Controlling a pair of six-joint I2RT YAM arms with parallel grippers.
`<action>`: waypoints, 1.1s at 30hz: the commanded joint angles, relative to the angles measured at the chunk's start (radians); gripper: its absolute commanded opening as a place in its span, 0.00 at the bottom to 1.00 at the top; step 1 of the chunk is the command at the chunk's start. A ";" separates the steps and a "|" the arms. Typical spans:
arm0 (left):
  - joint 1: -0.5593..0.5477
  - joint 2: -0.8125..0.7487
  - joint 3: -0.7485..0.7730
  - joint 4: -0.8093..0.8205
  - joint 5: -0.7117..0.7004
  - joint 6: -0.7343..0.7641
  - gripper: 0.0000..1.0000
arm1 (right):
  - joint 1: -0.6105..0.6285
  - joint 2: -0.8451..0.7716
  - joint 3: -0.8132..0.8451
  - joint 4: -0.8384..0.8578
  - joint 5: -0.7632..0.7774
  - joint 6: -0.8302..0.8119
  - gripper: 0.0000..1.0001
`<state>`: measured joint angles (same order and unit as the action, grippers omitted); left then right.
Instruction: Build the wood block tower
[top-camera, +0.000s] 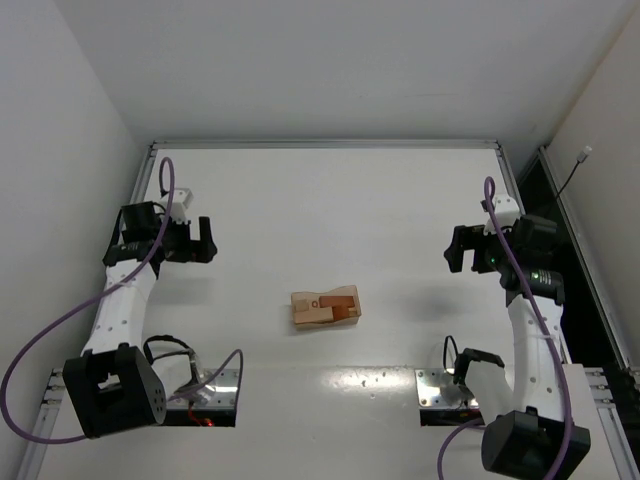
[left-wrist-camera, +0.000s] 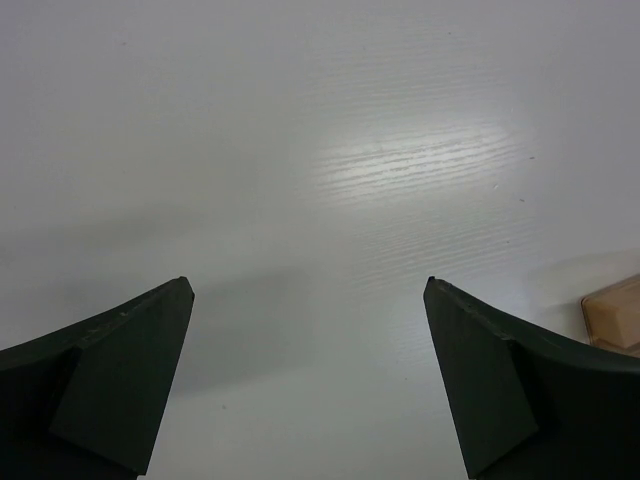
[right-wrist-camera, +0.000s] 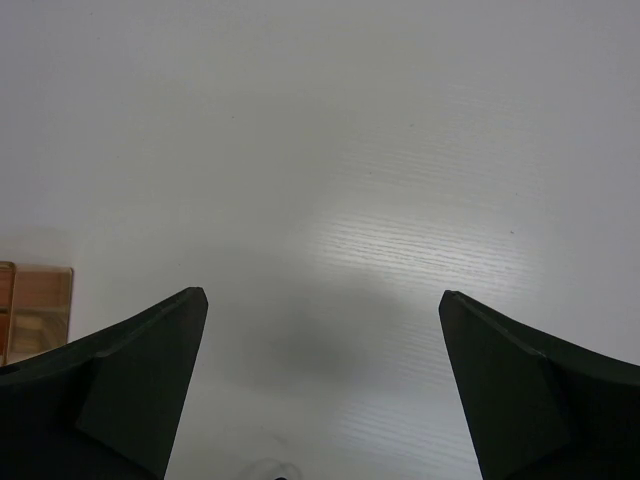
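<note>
A small cluster of wooden blocks (top-camera: 325, 306), light tan with a reddish-orange part on the right, lies flat on the white table near its middle. A tan corner of it shows at the right edge of the left wrist view (left-wrist-camera: 615, 312) and at the left edge of the right wrist view (right-wrist-camera: 38, 310). My left gripper (top-camera: 196, 240) is open and empty, held above the table well to the left of the blocks. My right gripper (top-camera: 461, 250) is open and empty, well to the right of them.
A metal rail (top-camera: 325, 144) runs along the table's far edge, with white walls behind and at the sides. The arm bases (top-camera: 205, 385) and loose cables sit at the near edge. A dark gap (top-camera: 560, 240) runs along the right side.
</note>
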<state>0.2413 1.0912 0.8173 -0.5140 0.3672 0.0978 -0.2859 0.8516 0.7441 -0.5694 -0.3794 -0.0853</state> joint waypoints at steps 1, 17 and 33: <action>0.009 0.004 0.005 0.025 0.022 0.017 1.00 | -0.004 0.007 0.009 0.039 -0.033 0.010 0.99; 0.009 0.035 0.028 -0.012 0.104 0.057 1.00 | -0.004 0.017 0.009 0.039 -0.033 0.010 0.99; -0.927 0.108 0.174 -0.242 -0.197 0.204 0.84 | -0.004 0.017 0.009 0.039 -0.033 0.010 0.99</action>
<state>-0.6357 1.1770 0.9936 -0.7067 0.2745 0.2741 -0.2859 0.8677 0.7441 -0.5694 -0.3798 -0.0849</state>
